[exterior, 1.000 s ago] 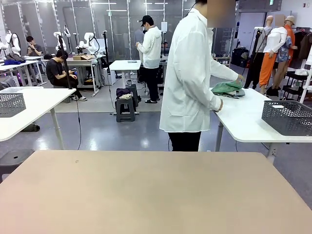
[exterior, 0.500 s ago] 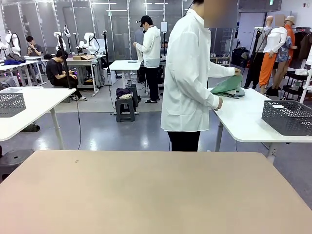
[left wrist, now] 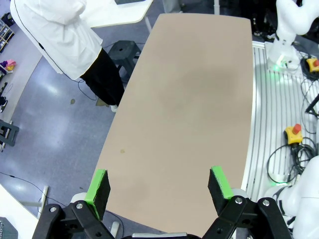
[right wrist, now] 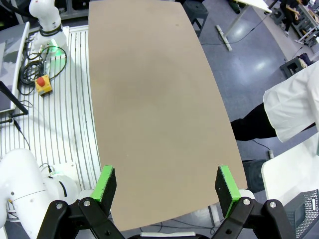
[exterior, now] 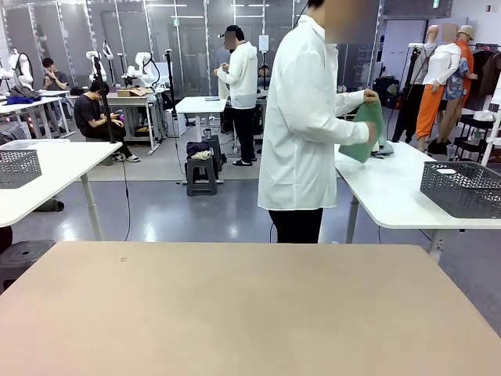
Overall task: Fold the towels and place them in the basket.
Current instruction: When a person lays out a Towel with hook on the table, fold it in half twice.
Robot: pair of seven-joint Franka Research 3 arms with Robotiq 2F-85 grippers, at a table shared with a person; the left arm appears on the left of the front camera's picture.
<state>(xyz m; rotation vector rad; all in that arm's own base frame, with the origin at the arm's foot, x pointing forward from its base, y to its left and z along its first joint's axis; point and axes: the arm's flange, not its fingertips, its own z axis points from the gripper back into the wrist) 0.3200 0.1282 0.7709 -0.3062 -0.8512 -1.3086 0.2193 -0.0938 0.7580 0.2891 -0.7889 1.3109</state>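
Beyond the tan table's (exterior: 235, 313) far edge, a person in a white coat (exterior: 301, 117) faces a white side table (exterior: 391, 196) on the right and holds a mint green towel (exterior: 368, 131) up in both hands. A pale blue-grey towel (exterior: 384, 147) lies on that side table behind it. Further right on the same table stands the dark grey mesh basket (exterior: 462, 188). My left gripper (left wrist: 158, 188) hangs open high above the bare tan table (left wrist: 189, 99). My right gripper (right wrist: 165, 184) is open too, above the same tabletop (right wrist: 149, 89), with nothing between its fingers.
A paler grey mesh basket (exterior: 17, 166) sits on another white table at the left. A stool (exterior: 201, 174) and other people stand farther back. Cables and a red stop button (right wrist: 42, 83) lie on the ribbed base beside the table.
The person has lifted the mint green towel off the side table and now holds it up. Neither gripper has moved.
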